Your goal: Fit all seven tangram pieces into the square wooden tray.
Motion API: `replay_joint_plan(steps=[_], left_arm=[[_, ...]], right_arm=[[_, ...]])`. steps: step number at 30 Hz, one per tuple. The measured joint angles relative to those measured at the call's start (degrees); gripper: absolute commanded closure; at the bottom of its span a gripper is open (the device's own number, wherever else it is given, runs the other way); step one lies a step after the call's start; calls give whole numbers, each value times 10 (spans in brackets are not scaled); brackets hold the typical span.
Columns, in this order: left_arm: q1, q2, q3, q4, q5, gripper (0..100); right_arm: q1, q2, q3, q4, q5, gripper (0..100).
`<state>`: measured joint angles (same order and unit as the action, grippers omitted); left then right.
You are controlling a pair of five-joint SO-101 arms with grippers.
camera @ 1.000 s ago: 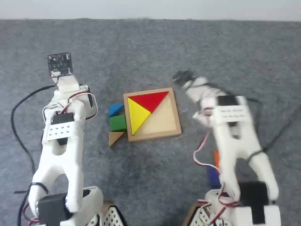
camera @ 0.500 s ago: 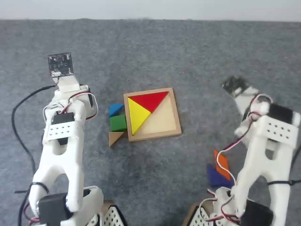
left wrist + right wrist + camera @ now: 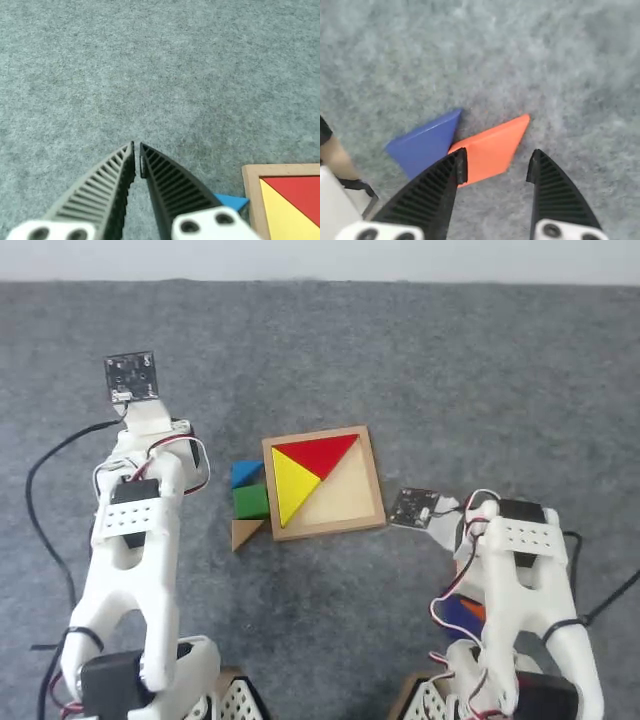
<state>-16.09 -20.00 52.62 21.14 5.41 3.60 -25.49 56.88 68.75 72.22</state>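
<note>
2 triangles [image 3: 300,475] in tray [image 3: 378,480]; 3 pieces [image 3: 250,502] beside left edge; pair [image 3: 490,150] well right.

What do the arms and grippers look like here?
White shells, black servos and perforated plates on the left arm and right arm. Red and white wires loop at the joints; a black cable trails off the left arm. Dark ribbed tapered fingers on white mounts on the left gripper and right gripper. A dark circuit board tops each wrist.

Grey carpeted counter [image 3: 400,360] holding a square wooden tray [image 3: 378,480], with blue piece [image 3: 245,473], green square [image 3: 250,502] and tan triangle [image 3: 243,532] just beside it; orange parallelogram [image 3: 492,147] touching dark blue triangle [image 3: 422,142], well apart.
</note>
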Motion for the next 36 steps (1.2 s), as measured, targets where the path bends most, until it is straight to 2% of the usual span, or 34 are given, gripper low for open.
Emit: replay_joint_plan(steps=[3,5,12,15,20,22,28,32,36], left_arm=[[0,0,0,0,0,985],[0,0,0,0,0,985],[0,0,0,0,0,985],[0,0,0,0,0,985],[0,0,0,0,0,985],[0,0,0,0,0,985],[0,0,0,0,0,985],[0,0,0,0,0,985],[0,0,0,0,0,985]], right_arm=[[-15,0,1,0,-34,792],[-26,0,1,0,-91,793],[-40,0,-32,45,-452,793],[-40,0,-36,64,-556,793],[-40,0,-33,67,-567,794],[-40,0,-18,62,-549,794],[-38,-1,47,-56,-434,794],[-38,-1,74,-127,-424,794],[-35,-1,83,-147,-424,794]])
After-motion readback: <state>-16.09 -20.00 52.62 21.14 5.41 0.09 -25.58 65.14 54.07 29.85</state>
